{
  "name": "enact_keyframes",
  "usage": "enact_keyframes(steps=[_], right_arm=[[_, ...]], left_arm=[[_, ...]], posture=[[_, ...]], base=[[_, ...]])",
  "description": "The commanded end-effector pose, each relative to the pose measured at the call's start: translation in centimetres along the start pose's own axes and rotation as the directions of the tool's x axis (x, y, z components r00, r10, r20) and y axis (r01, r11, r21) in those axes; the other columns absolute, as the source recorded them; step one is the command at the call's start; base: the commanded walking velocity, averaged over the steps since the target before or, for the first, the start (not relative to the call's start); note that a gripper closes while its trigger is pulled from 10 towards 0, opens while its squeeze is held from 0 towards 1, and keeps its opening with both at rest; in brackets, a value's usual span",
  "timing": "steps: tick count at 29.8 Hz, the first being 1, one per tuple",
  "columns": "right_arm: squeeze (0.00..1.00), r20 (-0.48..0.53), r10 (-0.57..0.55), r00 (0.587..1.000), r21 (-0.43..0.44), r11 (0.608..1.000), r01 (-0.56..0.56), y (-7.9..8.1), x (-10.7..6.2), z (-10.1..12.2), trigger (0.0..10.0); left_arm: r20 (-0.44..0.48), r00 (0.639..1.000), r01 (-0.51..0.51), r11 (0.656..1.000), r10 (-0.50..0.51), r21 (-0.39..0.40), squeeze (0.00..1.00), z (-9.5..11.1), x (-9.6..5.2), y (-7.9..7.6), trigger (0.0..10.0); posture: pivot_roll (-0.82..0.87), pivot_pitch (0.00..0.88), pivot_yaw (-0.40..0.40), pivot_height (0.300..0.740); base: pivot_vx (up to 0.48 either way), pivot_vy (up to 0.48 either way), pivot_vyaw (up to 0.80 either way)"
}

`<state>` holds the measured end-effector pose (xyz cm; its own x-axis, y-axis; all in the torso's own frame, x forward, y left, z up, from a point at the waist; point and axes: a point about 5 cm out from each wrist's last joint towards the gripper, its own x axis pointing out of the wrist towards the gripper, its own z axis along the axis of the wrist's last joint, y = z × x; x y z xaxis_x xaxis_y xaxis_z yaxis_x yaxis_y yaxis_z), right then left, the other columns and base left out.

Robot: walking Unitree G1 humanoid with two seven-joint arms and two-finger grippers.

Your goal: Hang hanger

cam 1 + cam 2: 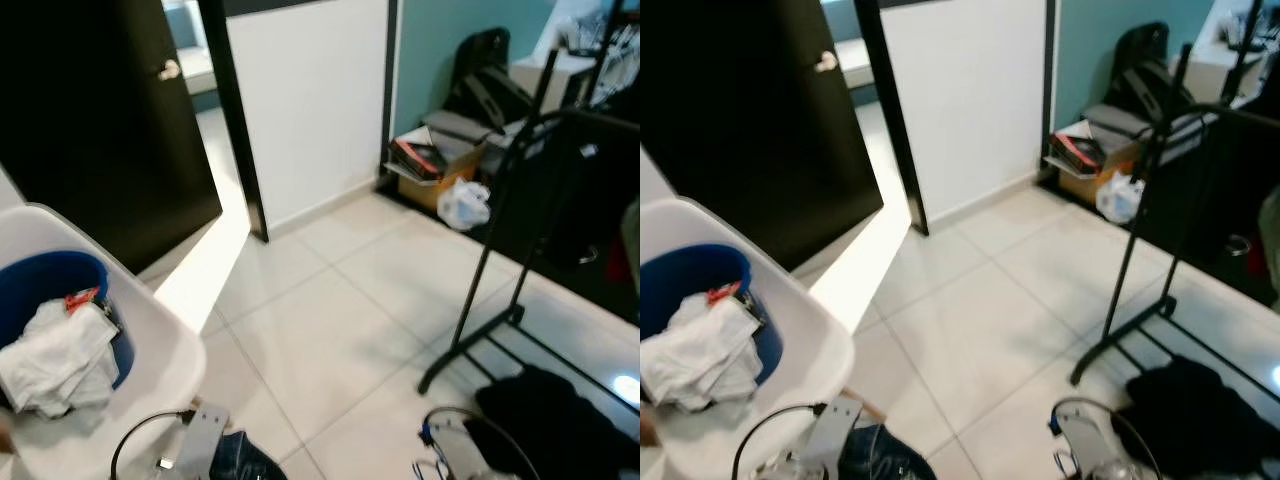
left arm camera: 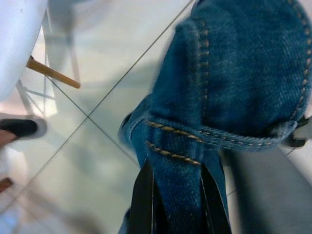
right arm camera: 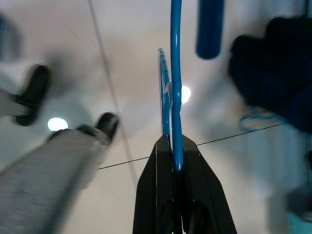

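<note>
A black clothes rack (image 1: 505, 240) stands on the tiled floor to my right, its top rail (image 1: 590, 118) running off the right edge. My right gripper (image 3: 174, 161) is shut on a blue hanger (image 3: 175, 87), whose thin bar passes up between the fingers. My left gripper (image 2: 173, 187) is shut on a pair of blue jeans (image 2: 229, 92), pinching the stitched denim seam. The jeans (image 1: 240, 460) also peek in at the bottom of the eye views beside my left arm (image 1: 195, 445).
A white chair (image 1: 150, 330) at my left holds a blue bucket (image 1: 55, 285) with white cloth (image 1: 55, 360). Dark clothing (image 1: 555, 415) lies on the rack's base. A black door (image 1: 100, 120) stands open ahead. Boxes and bags (image 1: 445, 160) sit by the teal wall. A person's legs and shoes (image 3: 34, 92) are close by.
</note>
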<state>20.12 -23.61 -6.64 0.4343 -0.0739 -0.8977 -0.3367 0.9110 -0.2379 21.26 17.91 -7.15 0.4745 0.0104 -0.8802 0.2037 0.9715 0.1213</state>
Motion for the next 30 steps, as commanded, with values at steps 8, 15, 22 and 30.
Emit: enact_keyframes(steps=[8, 15, 22, 30], right_arm=[[0.0, 0.008, 0.021, 1.0, -0.021, 1.0, -0.021, 0.65, 0.11, 0.54, 10.0], [0.0, 0.007, 0.024, 1.0, -0.03, 0.999, -0.024, 0.61, 0.1, 0.57, 10.0], [0.0, 0.007, 0.025, 1.0, -0.034, 0.999, -0.025, 0.58, 0.09, 0.58, 10.0], [0.0, 0.005, 0.026, 1.0, -0.042, 0.999, -0.026, 0.59, 0.1, 0.53, 10.0]], left_arm=[[-0.007, 1.0, -0.013, 1.0, 0.013, 0.015, 0.0, -0.11, -0.04, 0.51, 10.0], [-0.004, 1.0, -0.009, 1.0, 0.009, 0.014, 0.0, -0.03, -0.04, 0.46, 10.0], [-0.005, 1.0, -0.004, 1.0, 0.004, 0.014, 0.0, -0.06, -0.04, 0.42, 10.0], [-0.008, 1.0, 0.002, 1.0, -0.002, 0.014, 0.0, -0.15, -0.03, 0.37, 10.0]], posture=[[-0.03, 0.0, 0.049, 0.74], [-0.04, 0.0, 0.048, 0.74], [-0.05, 0.0, 0.05, 0.74], [-0.05, 0.0, 0.048, 0.74]], base=[[0.0, 0.0, 0.79], [0.0, 0.0, 0.79], [0.0, 0.0, 0.79], [0.0, 0.0, 0.79]])
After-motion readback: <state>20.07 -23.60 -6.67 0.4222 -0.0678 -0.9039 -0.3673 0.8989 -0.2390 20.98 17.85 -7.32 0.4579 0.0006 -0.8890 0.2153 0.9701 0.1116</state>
